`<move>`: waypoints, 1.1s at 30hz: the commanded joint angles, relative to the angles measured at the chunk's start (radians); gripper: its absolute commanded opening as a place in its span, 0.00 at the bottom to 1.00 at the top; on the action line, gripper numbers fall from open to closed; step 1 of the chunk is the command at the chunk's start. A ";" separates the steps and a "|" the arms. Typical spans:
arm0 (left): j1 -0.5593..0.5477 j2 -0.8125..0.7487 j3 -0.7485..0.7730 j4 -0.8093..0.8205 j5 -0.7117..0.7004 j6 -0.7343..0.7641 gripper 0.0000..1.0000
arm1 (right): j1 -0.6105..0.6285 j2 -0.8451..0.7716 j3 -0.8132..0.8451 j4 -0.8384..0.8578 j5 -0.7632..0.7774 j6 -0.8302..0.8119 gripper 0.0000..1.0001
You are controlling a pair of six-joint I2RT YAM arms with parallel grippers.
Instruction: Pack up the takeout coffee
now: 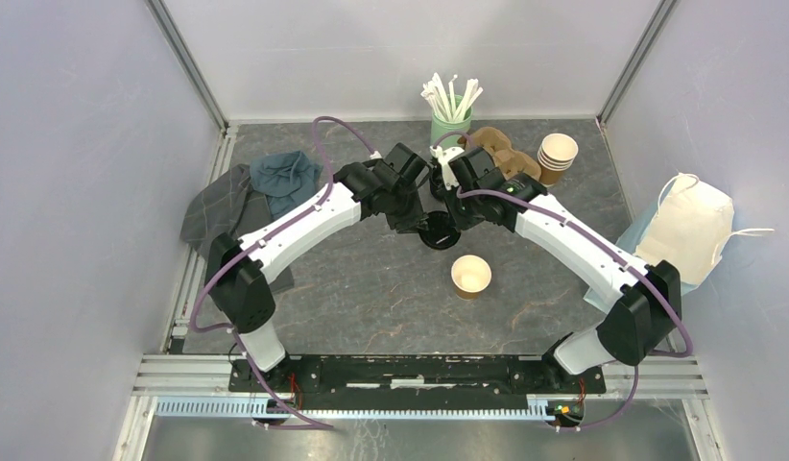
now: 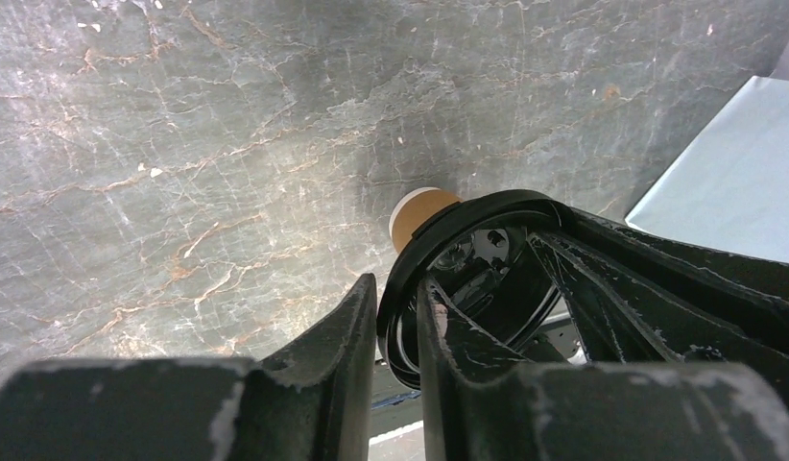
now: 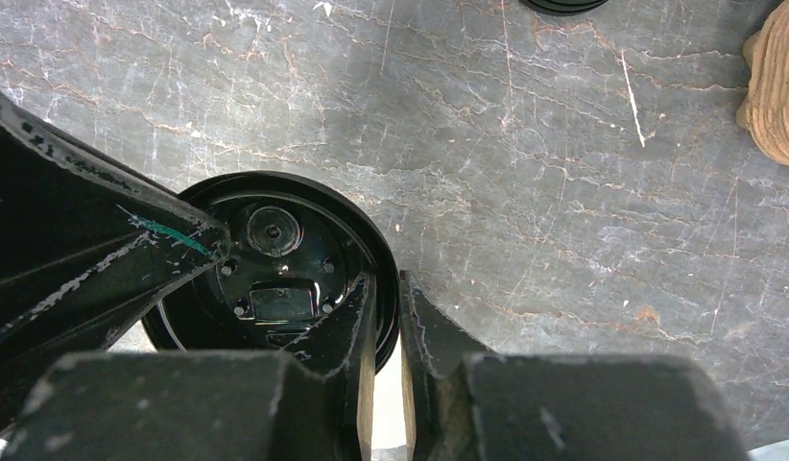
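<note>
Black lid (image 3: 275, 240): rim pinched by both left gripper (image 2: 395, 288) and right gripper (image 3: 386, 283). Best kept level and centred over open cup (image 1: 470, 276).

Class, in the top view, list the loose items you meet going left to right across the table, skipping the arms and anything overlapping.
pile of cloths → open paper cup → stack of paper cups → white bag
</note>
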 commanded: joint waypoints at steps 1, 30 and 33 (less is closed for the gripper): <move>-0.010 0.010 0.051 -0.029 -0.045 0.020 0.25 | 0.011 -0.002 0.053 0.017 0.018 -0.002 0.16; 0.232 -0.388 -0.436 1.417 0.670 -0.685 0.04 | -0.401 -0.410 -0.059 0.767 -0.980 0.711 0.98; 0.232 -0.379 -0.456 1.547 0.690 -0.753 0.04 | -0.399 -0.382 -0.020 0.832 -0.991 0.758 0.98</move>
